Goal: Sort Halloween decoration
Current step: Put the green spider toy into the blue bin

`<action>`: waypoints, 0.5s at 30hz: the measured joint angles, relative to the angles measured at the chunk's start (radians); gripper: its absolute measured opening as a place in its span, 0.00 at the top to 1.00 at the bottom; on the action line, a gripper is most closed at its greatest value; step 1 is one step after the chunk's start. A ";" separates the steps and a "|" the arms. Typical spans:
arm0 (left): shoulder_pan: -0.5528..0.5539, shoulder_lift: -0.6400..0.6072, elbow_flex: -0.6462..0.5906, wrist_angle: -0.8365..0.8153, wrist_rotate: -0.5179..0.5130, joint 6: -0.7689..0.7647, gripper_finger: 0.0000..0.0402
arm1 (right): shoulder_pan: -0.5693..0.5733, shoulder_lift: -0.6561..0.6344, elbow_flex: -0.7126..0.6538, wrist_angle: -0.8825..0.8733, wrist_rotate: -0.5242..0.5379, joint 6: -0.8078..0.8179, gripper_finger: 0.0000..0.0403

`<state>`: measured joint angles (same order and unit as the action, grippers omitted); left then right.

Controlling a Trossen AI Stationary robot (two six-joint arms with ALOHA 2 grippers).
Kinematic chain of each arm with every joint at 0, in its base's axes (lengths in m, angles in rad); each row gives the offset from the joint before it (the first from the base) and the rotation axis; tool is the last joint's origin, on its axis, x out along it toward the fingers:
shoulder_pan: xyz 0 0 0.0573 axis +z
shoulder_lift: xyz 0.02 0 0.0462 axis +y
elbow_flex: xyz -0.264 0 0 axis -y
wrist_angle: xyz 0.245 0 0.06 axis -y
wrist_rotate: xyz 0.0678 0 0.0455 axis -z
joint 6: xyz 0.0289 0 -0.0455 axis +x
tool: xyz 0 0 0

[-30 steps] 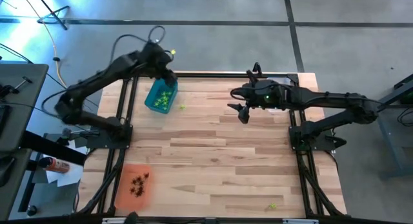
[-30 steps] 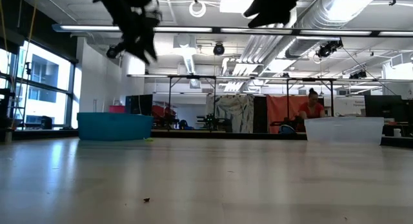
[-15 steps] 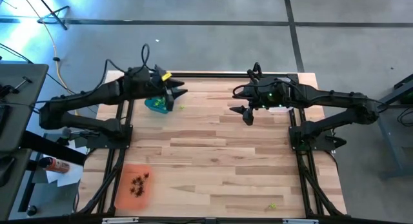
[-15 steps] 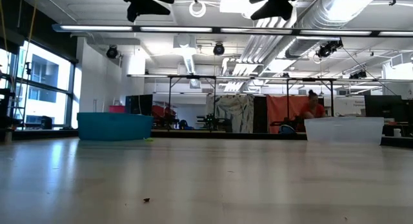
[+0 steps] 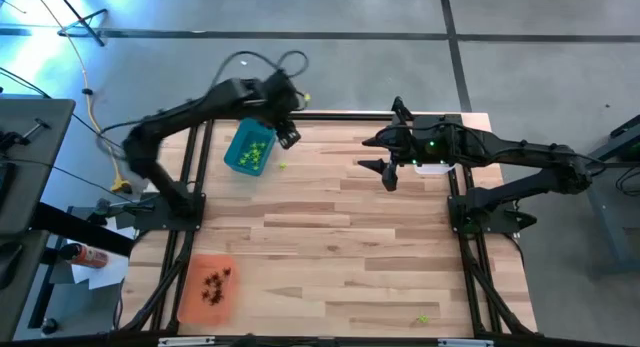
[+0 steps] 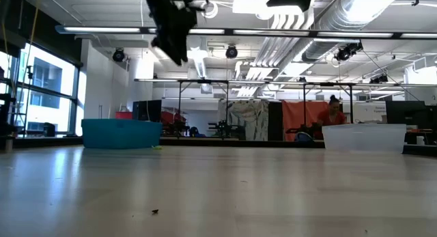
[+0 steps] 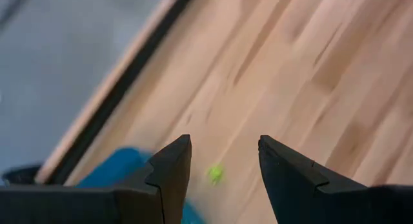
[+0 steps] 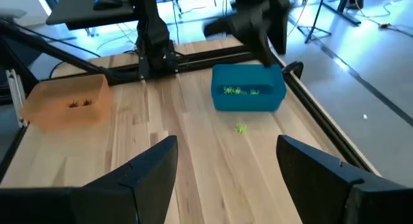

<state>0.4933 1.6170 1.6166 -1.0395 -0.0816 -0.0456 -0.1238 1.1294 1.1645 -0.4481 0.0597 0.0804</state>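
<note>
Orange tray (image 5: 207,287): near left corner of the table, dark spiky bits inside.
Teal tray (image 5: 249,150): far left, green bits inside.
Loose green bit (image 5: 282,166): on the wood just right of the teal tray.
Left gripper (image 5: 288,135): up in the air above that bit, fingers apart, holding nothing.
Right gripper (image 5: 390,173): waiting far right of middle, spread wide, empty.
Other green bit (image 5: 423,319): near right edge.
How it feels: likely tiny, light, stiff, prickly; it may skid.
Where to hold: pinch across its middle, fingertips low on the wood.
</note>
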 joint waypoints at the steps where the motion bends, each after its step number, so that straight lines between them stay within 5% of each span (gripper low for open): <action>1: 0.008 0.047 0.025 -0.039 0.002 0.011 0.59 | 0.000 0.001 0.000 -0.001 0.002 0.011 0.36; 15: -0.004 0.503 0.070 -0.237 -0.040 0.281 0.59 | 0.000 0.004 0.000 -0.004 0.081 0.061 0.36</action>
<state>0.4892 2.1200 1.6871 -1.2770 -0.1217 0.2357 -0.1238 1.1332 1.1645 -0.4517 0.1409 0.1417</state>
